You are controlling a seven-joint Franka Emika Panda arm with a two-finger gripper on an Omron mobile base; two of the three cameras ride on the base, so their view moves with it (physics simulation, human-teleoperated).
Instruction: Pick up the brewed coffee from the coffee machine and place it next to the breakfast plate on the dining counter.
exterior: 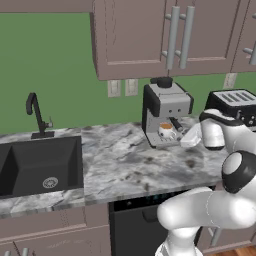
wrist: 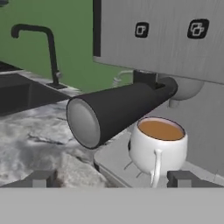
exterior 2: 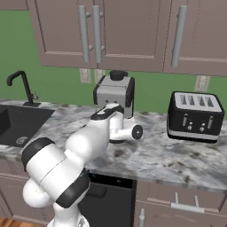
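Sitting on the coffee machine (wrist: 175, 39) tray, the brewed coffee (wrist: 158, 146) lies ahead of the gripper's (wrist: 111, 179) parted fingertips.

Lighting even and bright throughout, diffuse, no single source evident. Shadows soft: faint shading beneath the wall cabinets (exterior: 150, 45) at 12 o'clock and inside the sink (exterior: 40, 165) at 9 o'clock. No glare. Rendering slightly soft, low resolution. In the hand view the machine handle (wrist: 118, 111) looms oversized; no edge distortion noted
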